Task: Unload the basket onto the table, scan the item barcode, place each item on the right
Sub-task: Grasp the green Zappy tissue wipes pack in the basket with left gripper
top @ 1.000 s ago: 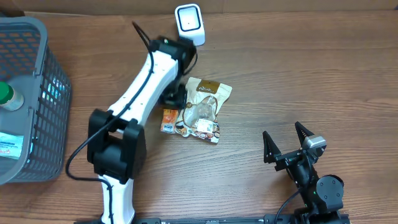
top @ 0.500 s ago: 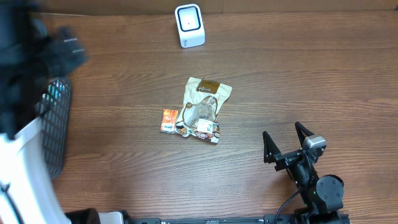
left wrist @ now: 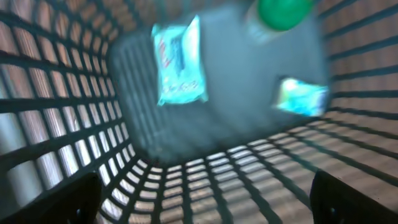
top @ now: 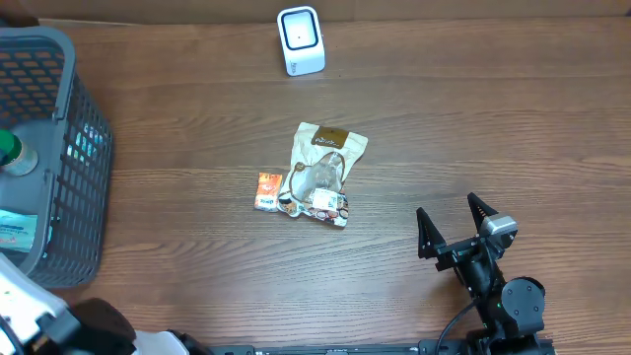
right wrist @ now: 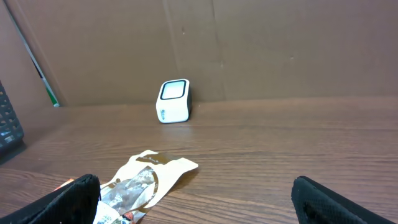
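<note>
The snack pouch (top: 320,173) is seen lying flat near the middle of the wooden table (top: 493,118), with a small orange packet (top: 267,190) just beside it. The white scanner (top: 301,39) is set well apart at the far edge. The right gripper (top: 452,225) is held spread wide and empty. The left gripper (left wrist: 217,205), likewise spread, is pointed into the grey basket (left wrist: 217,174), where a blue packet (left wrist: 180,62) is seen blurred.

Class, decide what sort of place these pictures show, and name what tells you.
Probably a mock shop checkout: a small white barcode scanner on a wooden table, a grey plastic shopping basket, and a beige snack pouch.
</note>
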